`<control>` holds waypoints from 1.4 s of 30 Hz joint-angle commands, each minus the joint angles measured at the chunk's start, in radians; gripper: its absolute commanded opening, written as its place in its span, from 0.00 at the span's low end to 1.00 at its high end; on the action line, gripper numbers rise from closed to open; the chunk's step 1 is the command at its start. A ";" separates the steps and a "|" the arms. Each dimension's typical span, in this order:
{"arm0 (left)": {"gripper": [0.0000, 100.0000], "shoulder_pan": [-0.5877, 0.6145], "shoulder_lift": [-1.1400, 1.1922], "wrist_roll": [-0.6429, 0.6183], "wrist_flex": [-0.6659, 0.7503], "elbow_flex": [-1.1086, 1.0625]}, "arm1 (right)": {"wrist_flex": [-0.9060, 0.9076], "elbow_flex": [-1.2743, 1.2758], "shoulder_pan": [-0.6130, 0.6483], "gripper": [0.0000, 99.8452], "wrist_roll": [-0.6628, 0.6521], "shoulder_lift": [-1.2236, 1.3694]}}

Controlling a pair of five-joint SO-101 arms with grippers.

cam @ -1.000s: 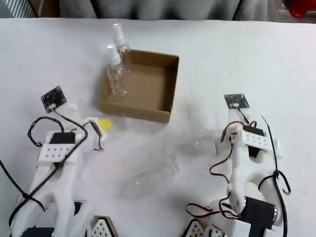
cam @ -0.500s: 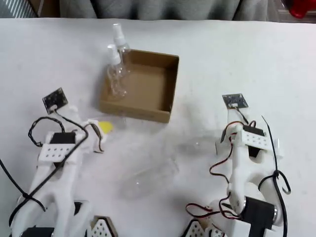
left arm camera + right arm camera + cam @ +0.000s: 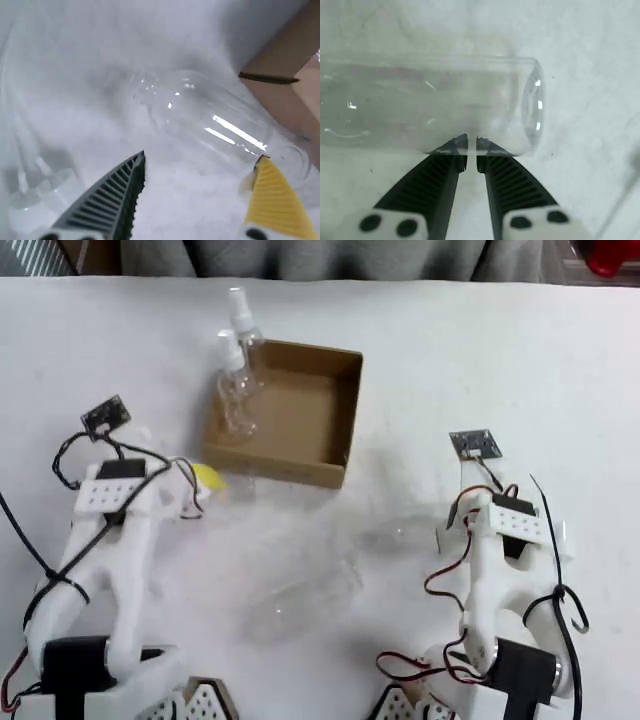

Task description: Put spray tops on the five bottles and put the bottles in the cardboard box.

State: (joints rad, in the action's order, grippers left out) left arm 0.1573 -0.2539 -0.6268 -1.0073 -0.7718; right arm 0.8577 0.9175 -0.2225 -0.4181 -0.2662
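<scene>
Left gripper (image 3: 200,160): I hang low over the white table (image 3: 520,360), beside the near wall of the brown cardboard box (image 3: 275,465). My fingers are spread wide, black ribbed one (image 3: 117,195) on one side, yellow one (image 3: 270,195) on the other. Nothing is held or touched. The clear plastic bottle without a top (image 3: 210,120) lies on its side just beyond my tips, its base close against the box wall. I judge the wide spread is meant to straddle its body.

A loose white spray top with its thin tube (image 3: 30,205) lies on the table near my black finger.

Right gripper (image 3: 472,142): both black fingers are drawn almost together with only a sliver between them, gripping nothing. The tips sit right at the side of a second clear bottle lying flat (image 3: 430,100); I cannot tell whether they touch it.

A third bare bottle (image 3: 305,595) lies between the arms. Two capped bottles (image 3: 240,380) stand at the box's far left corner; whether they are inside the wall I cannot tell. Most of the job remains.
</scene>
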 commanded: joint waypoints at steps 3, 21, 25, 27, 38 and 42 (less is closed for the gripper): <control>0.40 0.021 0.028 -0.014 -0.051 0.046 | -0.005 0.000 0.036 0.02 -0.012 -0.024; 0.43 0.021 0.030 -0.006 -0.092 0.052 | -0.005 0.000 0.036 0.02 -0.014 -0.024; 0.43 0.019 0.030 0.008 -0.106 0.052 | -0.005 0.003 0.036 0.02 -0.014 -0.024; 0.43 0.016 0.031 0.035 -0.138 0.061 | -0.005 0.006 0.036 0.02 -0.014 -0.025; 0.43 0.016 0.111 0.066 -0.255 0.203 | -0.005 0.008 0.036 0.02 -0.014 -0.025; 0.43 0.019 0.219 0.032 -0.255 0.284 | -0.005 0.008 0.036 0.02 -0.014 -0.025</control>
State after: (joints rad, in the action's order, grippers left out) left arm 0.1711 -0.1051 -0.5685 -1.2497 -0.5969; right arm 0.8577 0.9175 -0.1949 -0.4212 -0.2662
